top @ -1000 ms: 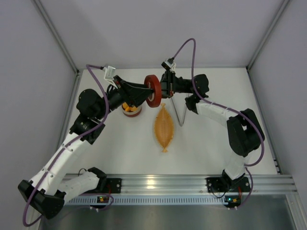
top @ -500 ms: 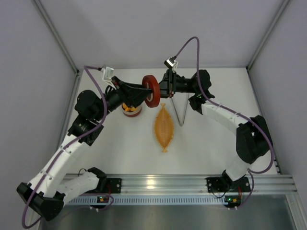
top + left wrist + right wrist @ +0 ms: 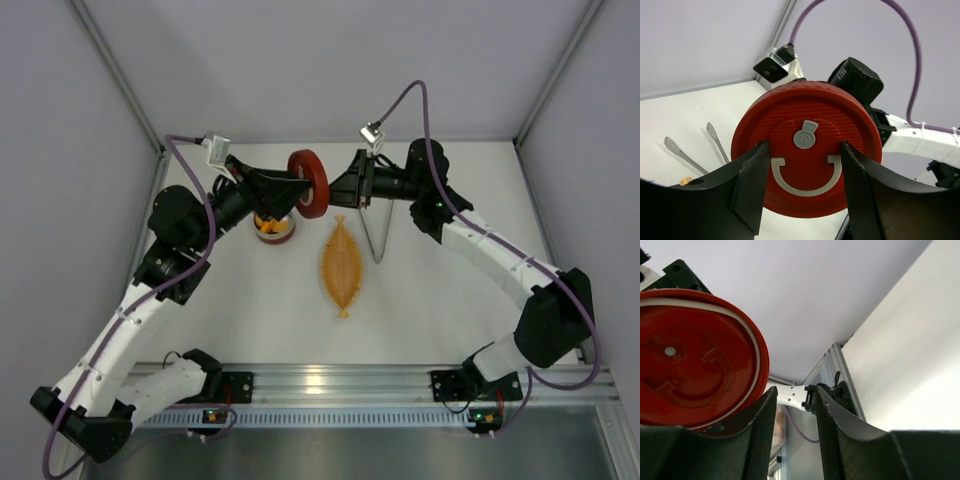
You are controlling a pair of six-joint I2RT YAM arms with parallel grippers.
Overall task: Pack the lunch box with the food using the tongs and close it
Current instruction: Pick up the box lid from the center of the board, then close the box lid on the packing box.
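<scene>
The left pincer (image 3: 297,190) clamps the red lid (image 3: 310,182) upright in mid-air, near the lunch box (image 3: 274,236) holding food (image 3: 268,224). The right pincer (image 3: 345,190) gapes empty beside it, and the tongs (image 3: 378,232) lie on the tabletop (image 3: 450,290).

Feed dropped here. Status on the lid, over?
Left gripper shut on lid. Right gripper open, beside lid, not gripping. Lunch box uncovered, food inside. Tongs lie aside.

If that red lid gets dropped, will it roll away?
Probably, yes: the red lid is round and held upright on edge, so it could roll. It looks stiff: pinched by the left gripper, it shows no bend. It is probably light, since that one gripper alone holds it in the air.
</scene>
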